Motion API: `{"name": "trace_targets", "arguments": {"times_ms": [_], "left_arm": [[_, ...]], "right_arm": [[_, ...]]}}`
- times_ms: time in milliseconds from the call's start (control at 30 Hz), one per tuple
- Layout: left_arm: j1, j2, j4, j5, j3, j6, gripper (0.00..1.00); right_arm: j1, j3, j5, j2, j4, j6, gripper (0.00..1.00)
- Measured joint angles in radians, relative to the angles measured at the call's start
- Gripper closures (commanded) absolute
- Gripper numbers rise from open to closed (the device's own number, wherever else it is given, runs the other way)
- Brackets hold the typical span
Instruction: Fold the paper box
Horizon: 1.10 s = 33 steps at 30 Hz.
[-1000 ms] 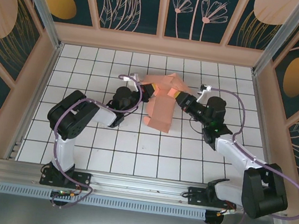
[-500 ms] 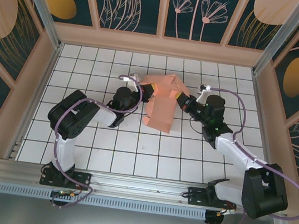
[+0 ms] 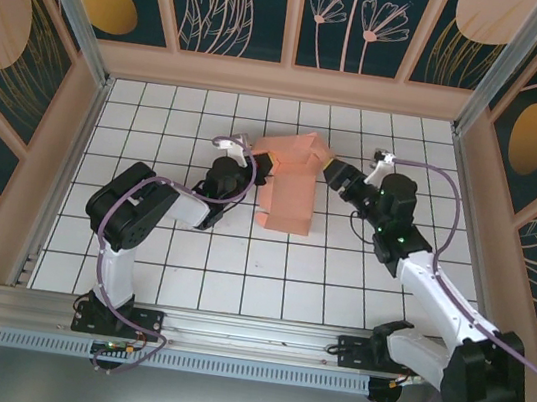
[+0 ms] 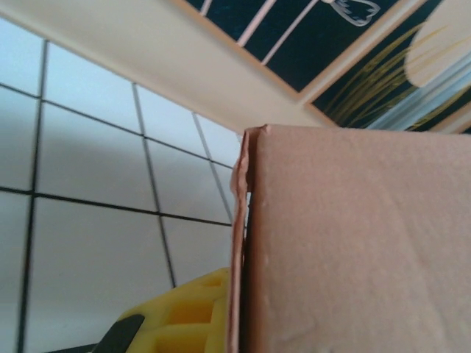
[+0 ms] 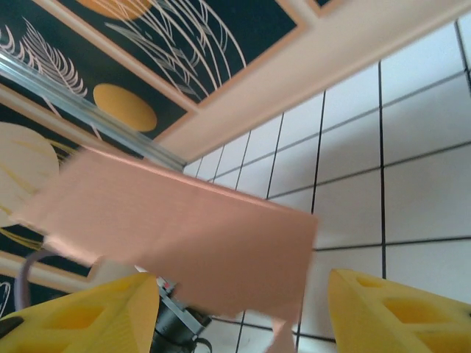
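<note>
- The right gripper (image 3: 338, 176) has let go since a second ago: its yellow fingers (image 5: 397, 309) now stand wide apart, drawn back just beside the upper right corner of the paper box (image 3: 288, 189).
- The right arm's elbow has swung out toward the right wall.
- The box has turned squarer to the tile lines; it sits on the tiled table (image 3: 237, 277) between the two grippers, toward the back.
- The left gripper (image 3: 261, 168) has moved only a little and stays clamped on the box's left edge.
- In the left wrist view, the card wall (image 4: 353, 243) blocks the right half.
- In the right wrist view, the blurred card (image 5: 184, 228) hangs across the back wall (image 5: 353, 59).
</note>
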Motion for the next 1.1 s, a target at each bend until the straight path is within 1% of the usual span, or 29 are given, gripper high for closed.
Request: {"name": "trace_targets", "arguments": {"times_ms": [100, 200, 467, 600, 733, 900, 1000, 1100], "left_arm": [[0.0, 0.0, -0.04, -0.047, 0.006, 0.034, 1.0], [0.0, 0.0, -0.055, -0.085, 0.012, 0.068, 1.0], [0.0, 0.0, -0.063, -0.166, 0.011, 0.14, 1.0], [0.0, 0.0, -0.063, -0.18, 0.011, 0.154, 1.0], [0.0, -0.002, -0.064, -0.188, 0.011, 0.162, 1.0], [0.0, -0.016, -0.074, -0.204, 0.009, 0.173, 1.0], [0.0, -0.024, -0.078, -0.208, 0.008, 0.177, 1.0], [0.0, -0.024, -0.085, -0.208, 0.008, 0.18, 1.0]], "right_arm": [[0.005, 0.075, 0.031, -0.006, -0.062, -0.044, 0.37], [0.041, 0.162, 0.069, 0.016, -0.121, -0.092, 0.39], [0.228, 0.399, 0.213, 0.202, -0.241, -0.214, 0.43], [0.286, 0.491, 0.272, 0.311, -0.299, -0.238, 0.44], [0.294, 0.519, 0.308, 0.379, -0.33, -0.236, 0.45], [0.29, 0.519, 0.327, 0.426, -0.367, -0.224, 0.45], [0.284, 0.519, 0.331, 0.443, -0.374, -0.21, 0.49], [0.277, 0.519, 0.329, 0.447, -0.375, -0.191, 0.57]]}}
